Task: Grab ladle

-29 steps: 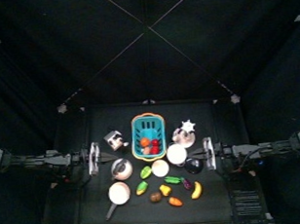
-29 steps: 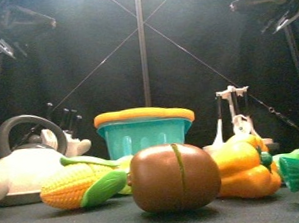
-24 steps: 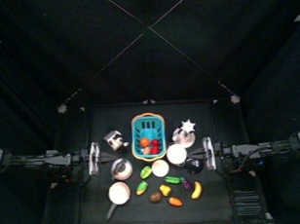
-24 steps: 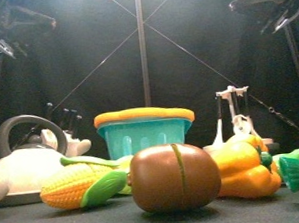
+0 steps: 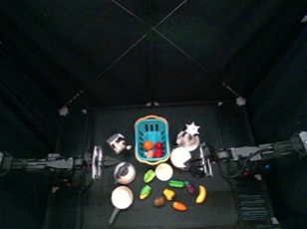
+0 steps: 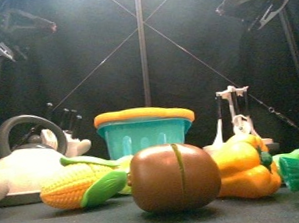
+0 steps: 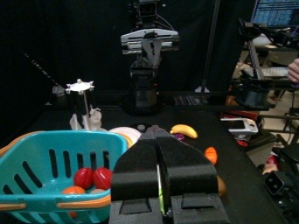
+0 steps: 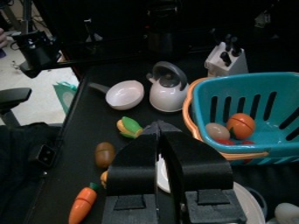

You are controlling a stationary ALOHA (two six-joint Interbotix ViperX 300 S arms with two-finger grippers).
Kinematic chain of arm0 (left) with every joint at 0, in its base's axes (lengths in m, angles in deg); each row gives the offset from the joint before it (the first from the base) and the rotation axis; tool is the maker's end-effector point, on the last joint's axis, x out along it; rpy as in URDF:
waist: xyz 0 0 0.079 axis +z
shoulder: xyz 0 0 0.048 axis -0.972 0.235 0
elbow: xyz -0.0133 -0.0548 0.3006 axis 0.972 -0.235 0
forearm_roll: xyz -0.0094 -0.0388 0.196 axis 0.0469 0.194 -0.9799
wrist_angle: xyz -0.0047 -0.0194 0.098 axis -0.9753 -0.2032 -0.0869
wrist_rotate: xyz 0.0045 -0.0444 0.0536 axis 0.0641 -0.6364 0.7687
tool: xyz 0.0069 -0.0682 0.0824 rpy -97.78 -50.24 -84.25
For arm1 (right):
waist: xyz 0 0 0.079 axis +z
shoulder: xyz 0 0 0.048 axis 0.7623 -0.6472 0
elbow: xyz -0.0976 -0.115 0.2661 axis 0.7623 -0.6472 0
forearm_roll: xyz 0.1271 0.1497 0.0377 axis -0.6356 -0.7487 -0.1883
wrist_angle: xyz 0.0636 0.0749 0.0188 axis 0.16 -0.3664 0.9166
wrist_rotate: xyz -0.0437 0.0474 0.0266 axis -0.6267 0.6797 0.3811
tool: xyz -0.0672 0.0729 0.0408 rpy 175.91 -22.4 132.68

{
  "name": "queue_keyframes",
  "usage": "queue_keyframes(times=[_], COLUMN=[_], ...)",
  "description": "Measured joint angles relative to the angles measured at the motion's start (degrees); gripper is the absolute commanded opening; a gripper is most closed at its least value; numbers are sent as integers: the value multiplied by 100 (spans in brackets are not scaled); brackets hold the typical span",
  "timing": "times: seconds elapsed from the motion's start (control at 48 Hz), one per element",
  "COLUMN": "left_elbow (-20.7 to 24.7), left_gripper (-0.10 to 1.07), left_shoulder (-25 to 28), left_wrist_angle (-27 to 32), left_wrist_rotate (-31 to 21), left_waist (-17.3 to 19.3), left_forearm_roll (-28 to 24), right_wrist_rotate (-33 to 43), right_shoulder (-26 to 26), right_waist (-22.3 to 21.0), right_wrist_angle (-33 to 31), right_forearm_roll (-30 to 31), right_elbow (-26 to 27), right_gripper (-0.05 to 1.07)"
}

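I cannot pick out the ladle for certain. A small round silver thing (image 5: 125, 172) lies near the left arm in the top view, and it may be the ladle. My left gripper (image 5: 100, 161) hangs at the table's left edge, shut and empty, and the left wrist view (image 7: 160, 144) shows its jaws together to the right of the teal basket (image 7: 47, 171). My right gripper (image 5: 211, 158) hangs at the right edge, shut and empty, and the right wrist view (image 8: 162, 131) shows its jaws together. Both arms are high above the toys in the front view.
A teal basket (image 5: 150, 134) with red fruit stands mid-table, with a kettle (image 5: 119, 142) to its left and a star-topped stand (image 5: 191, 131) to its right. White bowls (image 5: 181, 157), a white pan (image 8: 122, 94), corn (image 6: 80, 186), a carrot (image 8: 82, 206) and other toy food crowd the front. A knife block (image 8: 225, 57) stands at the back.
The right arm has shifted slightly, moving a little to the left in the front view. The left arm and the toys have not moved.
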Motion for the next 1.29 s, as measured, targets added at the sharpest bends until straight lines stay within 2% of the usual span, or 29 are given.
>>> queue_keyframes(times=[0.188, 0.438, 0.729, 1.292], left_elbow=[-26, -26, -97, -149], left_gripper=[-2, -2, -2, -2], left_shoulder=[0, 0, 9, 9], left_wrist_angle=[0, 0, -9, -9], left_wrist_rotate=[-18, -26, -26, -26], left_waist=[0, 0, 0, 9], left_forearm_roll=[0, 9, 167, 220], right_wrist_rotate=[18, 18, 26, 35], right_shoulder=[378, 457, 580, 1020], right_waist=[-149, -791, -1239, -2496], right_wrist_angle=[-105, -668, -1195, -1670], right_forearm_roll=[-176, -352, -325, -193], right_elbow=[0, 149, 299, 290], right_gripper=[11, 11, 11, 11])
